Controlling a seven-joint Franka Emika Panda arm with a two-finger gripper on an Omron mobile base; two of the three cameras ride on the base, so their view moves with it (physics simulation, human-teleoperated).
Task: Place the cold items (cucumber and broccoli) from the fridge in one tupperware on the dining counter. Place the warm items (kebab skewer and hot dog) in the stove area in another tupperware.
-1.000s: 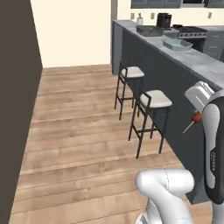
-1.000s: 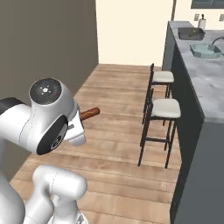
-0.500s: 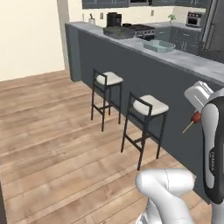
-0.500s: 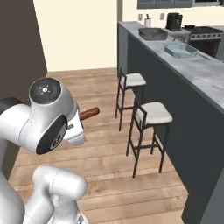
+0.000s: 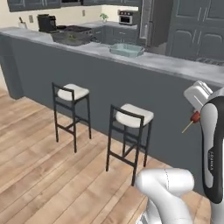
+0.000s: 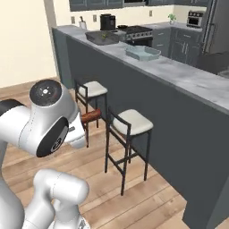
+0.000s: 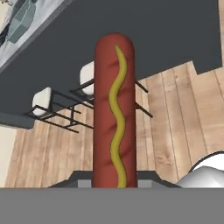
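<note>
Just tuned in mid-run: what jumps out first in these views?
The hot dog, striped with mustard, stands up the middle of the hand view, clamped in the gripper. Beyond it runs the long grey counter with two stools in front. On the counter sit a clear tupperware and, farther along, a darker one.

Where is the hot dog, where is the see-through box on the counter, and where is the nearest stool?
hot dog (image 7: 113, 109): hand view, on the middle of the sausage, at the mustard line.
clear tupperware (image 5: 126, 50): left base view, on its near wall.
nearest stool (image 5: 134, 115): left base view, on the white seat cushion.
</note>
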